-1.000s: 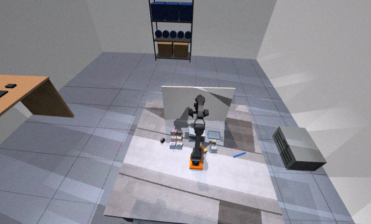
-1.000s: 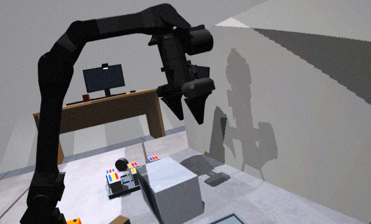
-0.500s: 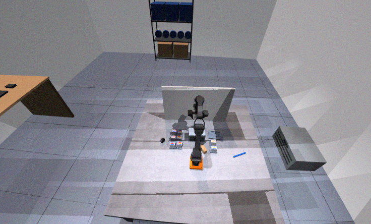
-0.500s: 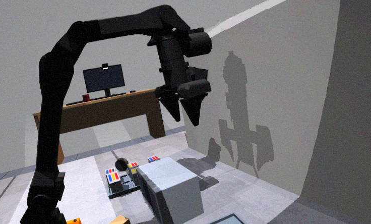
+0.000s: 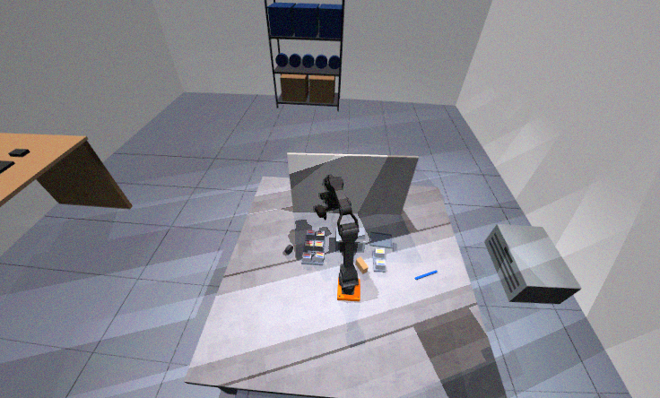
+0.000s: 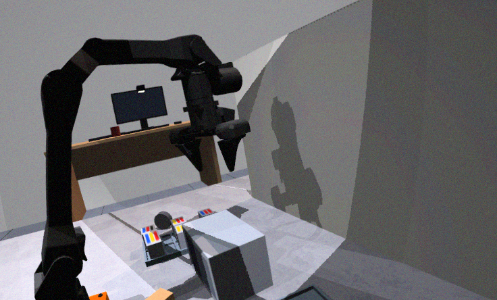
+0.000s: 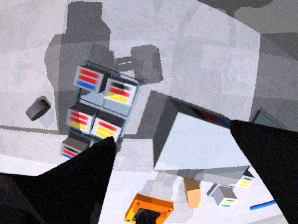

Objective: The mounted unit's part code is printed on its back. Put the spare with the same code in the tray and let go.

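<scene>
My gripper (image 6: pixel 216 170) (image 7: pixel 173 134) is open and empty, high above the table between the left rack and the mounted unit. The mounted unit is a grey box (image 5: pixel 341 237) (image 6: pixel 224 227) (image 7: pixel 200 142); only a foreshortened strip of its back shows in the wrist view, dark with red and blue, code not readable in full. Striped spares stand in the left rack, including a red-red-blue one (image 7: pixel 89 77), a black-red-yellow one (image 7: pixel 119 91) and a red-red-yellow one (image 7: pixel 79 119). A finger hides part of the front row. The shallow dark-rimmed tray (image 5: pixel 382 240) (image 7: pixel 272 121) is right of the unit.
Two more striped blocks (image 5: pixel 379 252) (image 5: pixel 379 263) stand in a smaller right rack. A black cylinder (image 5: pixel 288 250) (image 7: pixel 38 108) lies left of the left rack. A tan block (image 5: pixel 361 265) (image 7: pixel 192 193) and blue stick (image 5: pixel 425 274) lie in front. An upright panel (image 5: pixel 386 183) (image 6: pixel 317 111) stands behind.
</scene>
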`<state>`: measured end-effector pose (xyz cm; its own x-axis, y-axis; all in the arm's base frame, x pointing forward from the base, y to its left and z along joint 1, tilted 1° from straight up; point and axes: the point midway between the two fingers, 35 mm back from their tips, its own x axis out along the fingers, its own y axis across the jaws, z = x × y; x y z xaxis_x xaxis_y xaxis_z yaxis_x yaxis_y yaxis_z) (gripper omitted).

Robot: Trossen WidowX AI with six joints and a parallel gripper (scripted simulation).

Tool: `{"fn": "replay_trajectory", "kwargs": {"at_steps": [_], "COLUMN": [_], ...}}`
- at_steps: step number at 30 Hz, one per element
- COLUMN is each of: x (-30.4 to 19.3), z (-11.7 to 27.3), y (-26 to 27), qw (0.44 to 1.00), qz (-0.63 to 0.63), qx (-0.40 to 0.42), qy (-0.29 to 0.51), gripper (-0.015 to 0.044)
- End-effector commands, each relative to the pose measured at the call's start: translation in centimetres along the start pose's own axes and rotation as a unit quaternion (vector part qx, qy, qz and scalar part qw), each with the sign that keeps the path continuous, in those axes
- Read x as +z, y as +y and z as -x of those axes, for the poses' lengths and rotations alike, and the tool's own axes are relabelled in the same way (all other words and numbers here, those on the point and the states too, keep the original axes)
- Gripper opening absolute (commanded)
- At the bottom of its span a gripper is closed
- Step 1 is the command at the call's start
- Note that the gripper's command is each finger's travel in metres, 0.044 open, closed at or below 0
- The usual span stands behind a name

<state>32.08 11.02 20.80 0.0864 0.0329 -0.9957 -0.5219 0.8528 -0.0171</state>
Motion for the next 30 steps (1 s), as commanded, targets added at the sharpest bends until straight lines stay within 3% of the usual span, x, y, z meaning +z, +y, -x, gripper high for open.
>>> {"fn": "replay_trajectory", "kwargs": {"at_steps": [1,11,20,25,30], "x": [-1.3,-8.5,-8.6,-8.7,-8.8], "z": [-1.2,-3.9,-3.9,-6.4,-7.9], "y": [6.8,18.7,18.9,19.0,19.0], "qw": [0.987,0.874,0.871,0.871,0.871], "qz": [0.16,0.485,0.491,0.491,0.491], "qx": [0.008,0.024,0.024,0.024,0.024], "qy": [0.007,0.016,0.016,0.016,0.016], "gripper": [0.044,0.044,0.044,0.0309,0.03]}}
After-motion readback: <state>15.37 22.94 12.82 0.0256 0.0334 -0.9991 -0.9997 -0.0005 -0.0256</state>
